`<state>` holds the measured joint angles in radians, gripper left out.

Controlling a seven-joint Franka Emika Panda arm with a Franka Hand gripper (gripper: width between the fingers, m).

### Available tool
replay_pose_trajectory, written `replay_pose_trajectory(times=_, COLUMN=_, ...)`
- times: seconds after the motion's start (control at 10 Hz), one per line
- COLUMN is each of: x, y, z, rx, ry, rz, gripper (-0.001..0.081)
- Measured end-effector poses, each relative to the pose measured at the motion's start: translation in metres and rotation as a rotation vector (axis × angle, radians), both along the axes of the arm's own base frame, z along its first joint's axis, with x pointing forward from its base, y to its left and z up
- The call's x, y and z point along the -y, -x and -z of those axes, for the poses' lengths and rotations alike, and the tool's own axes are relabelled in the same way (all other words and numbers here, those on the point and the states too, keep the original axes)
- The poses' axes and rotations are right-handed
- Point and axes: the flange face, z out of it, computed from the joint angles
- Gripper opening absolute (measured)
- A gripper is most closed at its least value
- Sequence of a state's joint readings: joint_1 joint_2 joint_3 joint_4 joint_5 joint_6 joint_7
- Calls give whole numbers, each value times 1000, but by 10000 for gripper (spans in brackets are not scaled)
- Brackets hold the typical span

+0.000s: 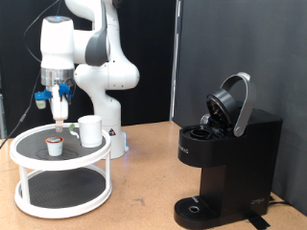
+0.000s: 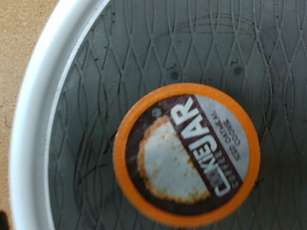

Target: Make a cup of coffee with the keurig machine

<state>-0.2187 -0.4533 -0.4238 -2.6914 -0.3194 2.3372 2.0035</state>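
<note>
Coffee pod point(image 1: 56, 145) with an orange rim and a brown top lies on the upper shelf of a white round two-tier stand point(image 1: 29, 144), which occupies the corner of the wooden surface point(image 1: 144, 172) at the exterior view's left. The hand point(image 1: 60, 119) hangs directly above this pod, fingers pointing down, not touching it; whether the fingers are spread or closed, I cannot tell from these pictures. In the wrist view the pod point(image 2: 186, 155) fills much of the picture, its printed foil lid facing up, resting on the dark mesh shelf inside the white rim of the stand point(image 2: 38, 105) — no fingers show there.

The cup point(image 1: 90, 130) — a plain white mug — stands upright on the same upper shelf, just beside the pod, toward the exterior view's right. The keurig machine point(image 1: 230, 158) is well apart, near the surface edge at the exterior view's right, with its rounded lid tilted up and open. Its round drip tray at the base carries nothing.
</note>
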Motion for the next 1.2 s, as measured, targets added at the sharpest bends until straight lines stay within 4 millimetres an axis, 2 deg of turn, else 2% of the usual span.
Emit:
replay_pose_trajectory(times=0.4, x=1, y=2, z=23, rx=12, ry=10, rz=2, gripper=734)
replay_pose_trajectory(times=1.2, x=11, y=2, z=40, rx=22, ry=17, rz=25, gripper=734)
